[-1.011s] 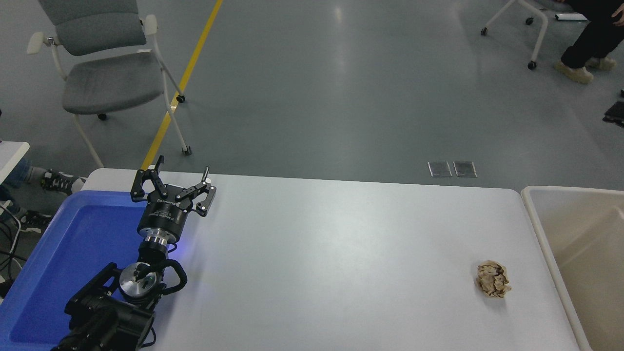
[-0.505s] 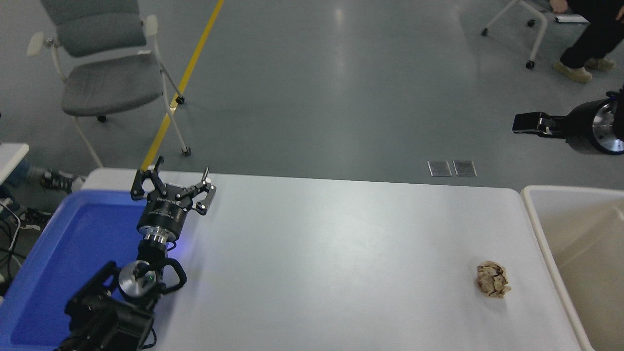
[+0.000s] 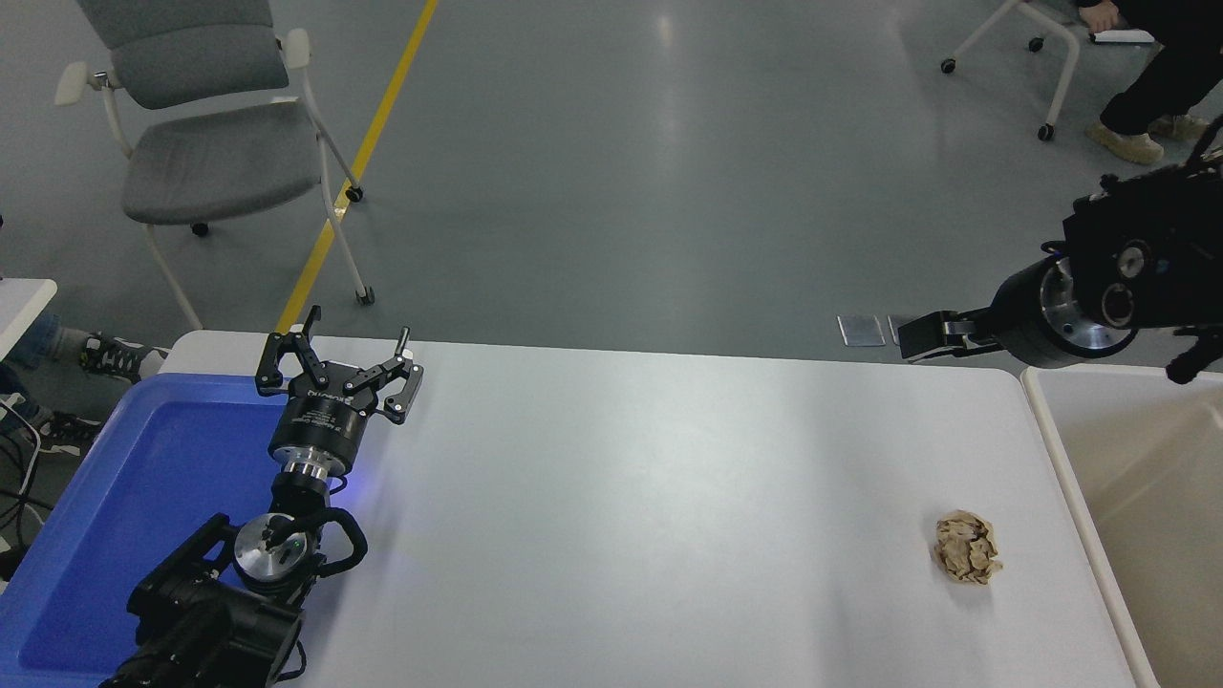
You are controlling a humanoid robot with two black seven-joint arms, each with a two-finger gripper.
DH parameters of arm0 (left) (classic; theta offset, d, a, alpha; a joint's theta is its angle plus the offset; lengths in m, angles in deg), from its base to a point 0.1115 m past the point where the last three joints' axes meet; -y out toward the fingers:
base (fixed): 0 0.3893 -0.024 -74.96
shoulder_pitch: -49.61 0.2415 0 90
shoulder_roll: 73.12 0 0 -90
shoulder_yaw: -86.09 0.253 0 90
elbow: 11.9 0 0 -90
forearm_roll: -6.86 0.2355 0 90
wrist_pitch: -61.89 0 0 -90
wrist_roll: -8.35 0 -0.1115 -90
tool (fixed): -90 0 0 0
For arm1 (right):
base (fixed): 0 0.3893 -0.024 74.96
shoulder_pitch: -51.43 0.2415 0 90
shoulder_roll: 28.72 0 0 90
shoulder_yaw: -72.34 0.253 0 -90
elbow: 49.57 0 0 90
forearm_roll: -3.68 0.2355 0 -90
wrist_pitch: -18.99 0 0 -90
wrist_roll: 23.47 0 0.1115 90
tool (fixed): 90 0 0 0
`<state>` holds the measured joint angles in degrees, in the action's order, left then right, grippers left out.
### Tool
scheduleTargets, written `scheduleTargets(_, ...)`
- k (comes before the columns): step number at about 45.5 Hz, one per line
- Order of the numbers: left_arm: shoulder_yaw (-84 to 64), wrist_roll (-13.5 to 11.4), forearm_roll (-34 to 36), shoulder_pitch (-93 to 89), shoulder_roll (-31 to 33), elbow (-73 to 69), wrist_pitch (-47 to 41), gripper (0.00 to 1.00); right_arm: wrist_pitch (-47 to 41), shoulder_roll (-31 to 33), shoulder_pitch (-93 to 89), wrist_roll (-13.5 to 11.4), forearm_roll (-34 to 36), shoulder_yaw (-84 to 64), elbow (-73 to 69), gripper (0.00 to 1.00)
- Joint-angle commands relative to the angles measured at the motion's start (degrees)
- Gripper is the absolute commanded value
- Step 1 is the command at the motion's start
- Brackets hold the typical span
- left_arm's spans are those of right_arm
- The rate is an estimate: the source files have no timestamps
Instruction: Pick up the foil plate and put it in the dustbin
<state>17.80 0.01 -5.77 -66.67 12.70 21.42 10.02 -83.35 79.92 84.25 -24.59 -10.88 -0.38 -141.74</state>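
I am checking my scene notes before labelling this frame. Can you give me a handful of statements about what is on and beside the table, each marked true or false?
1. A crumpled tan paper wad lies on the white table. True.
2. The foil plate sits in the middle of the table. False: no foil plate is in view.
3. The left gripper is open, over the edge of the blue tray. True.
4. The right gripper holds the paper wad. False: it is up at the table's far right corner, apart from the wad.
5. The dustbin stands at the table's right end. True.
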Motion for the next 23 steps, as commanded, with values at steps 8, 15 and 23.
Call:
scheduleTargets(8, 0.0, 0.0, 0.1, 0.0, 0.1, 0.0, 0.0, 0.99, -9.5, -6.9, 0.8, 0.0, 17.0, 3.1, -1.3, 1.00)
scheduleTargets(15, 0.0, 0.0, 0.1, 0.0, 0.1, 0.0, 0.0, 0.99, -11.2, -8.1, 1.0, 0.1, 18.8, 2.7, -1.4, 1.00)
scheduleTargets(23, -0.1, 0.1, 0.1, 0.0, 0.1, 0.0, 0.0, 0.99, -16.2, -7.7, 2.6, 0.2, 18.8, 0.0, -3.4, 1.00)
